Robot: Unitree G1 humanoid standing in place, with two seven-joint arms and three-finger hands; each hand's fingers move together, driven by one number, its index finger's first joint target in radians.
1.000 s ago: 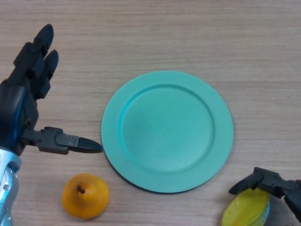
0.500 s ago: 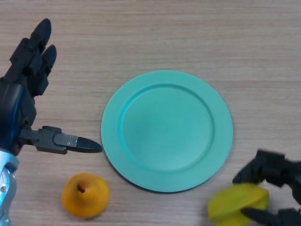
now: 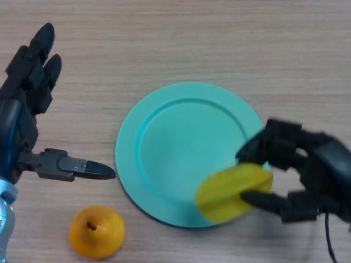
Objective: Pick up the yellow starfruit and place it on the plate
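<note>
Black fingers (image 3: 274,143) and thumb of the right hand (image 3: 307,172) are clenched round the yellow starfruit (image 3: 233,192), which juts out past the fingertips over the near right rim of the teal plate (image 3: 164,109); whether it clears the rim or brushes it cannot be told from above. To finish well, the hand should carry the fruit further from the rim toward the plate's middle, lower it, and only then release. Off to the left, the left hand (image 3: 22,126) hangs with fingers spread, an orange pear (image 3: 96,231) below its thumb.
</note>
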